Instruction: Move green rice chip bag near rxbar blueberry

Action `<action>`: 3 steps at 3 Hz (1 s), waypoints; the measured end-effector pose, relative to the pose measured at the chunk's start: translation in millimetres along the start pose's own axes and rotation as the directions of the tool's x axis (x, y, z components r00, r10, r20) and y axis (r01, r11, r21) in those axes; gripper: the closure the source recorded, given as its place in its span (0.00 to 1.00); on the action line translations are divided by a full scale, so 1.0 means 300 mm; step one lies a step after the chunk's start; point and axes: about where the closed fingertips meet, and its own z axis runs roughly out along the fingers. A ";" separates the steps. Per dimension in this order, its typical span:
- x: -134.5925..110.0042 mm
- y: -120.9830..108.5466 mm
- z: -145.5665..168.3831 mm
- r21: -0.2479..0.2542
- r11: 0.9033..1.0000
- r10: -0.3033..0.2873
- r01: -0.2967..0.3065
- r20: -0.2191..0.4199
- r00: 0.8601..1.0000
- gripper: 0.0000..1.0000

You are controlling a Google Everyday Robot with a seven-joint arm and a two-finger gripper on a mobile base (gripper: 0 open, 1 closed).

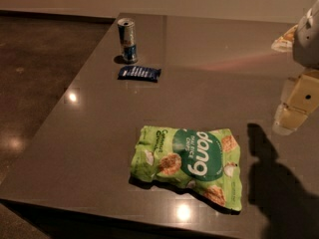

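Observation:
The green rice chip bag (188,163) lies flat near the table's front edge, light green with a dark green circle and white "dang" lettering. The rxbar blueberry (139,73), a small flat dark-blue wrapper, lies at the back left, well apart from the bag. My gripper (294,108) hangs above the table at the right edge of the view, to the right of the bag and a little farther back, not touching it. Nothing shows in its grasp. Its shadow falls on the table to the right of the bag.
An upright silver-blue drink can (127,40) stands just behind the rxbar. A pale orange finger of my gripper shows at the back right, partly hidden by my arm. The glossy dark table (209,83) ends at left and front edges; dark floor lies beyond.

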 end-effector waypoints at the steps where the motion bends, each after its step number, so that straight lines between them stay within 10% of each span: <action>1: 0.000 0.000 0.000 0.000 1.000 0.000 0.000 0.000 1.000 0.00; 3: -0.065 0.049 0.014 -0.036 0.999 -0.032 0.034 0.039 0.999 0.00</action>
